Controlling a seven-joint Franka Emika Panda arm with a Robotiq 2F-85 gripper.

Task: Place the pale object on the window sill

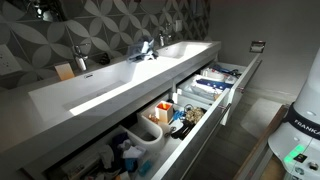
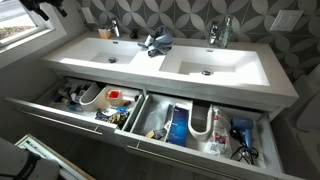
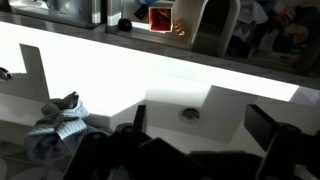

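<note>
The pale object (image 1: 64, 71) is a small beige block. It stands on the white vanity top beside a chrome tap (image 1: 80, 58), and shows small in an exterior view (image 2: 103, 35). The window sill (image 2: 22, 41) is beyond that end of the counter. My gripper (image 3: 205, 135) is open and empty, its dark fingers spread above a sink basin with a round drain (image 3: 190, 114). In both exterior views only a dark part of it shows at the top edge (image 2: 45, 7). The pale object is not in the wrist view.
A crumpled grey cloth (image 2: 157, 42) lies between the two basins, also in the wrist view (image 3: 58, 125). Two wide drawers (image 2: 120, 105) stand open below the counter, full of clutter. A second tap (image 2: 221, 32) stands behind the other basin. The robot base (image 1: 300, 125) stands beside the vanity.
</note>
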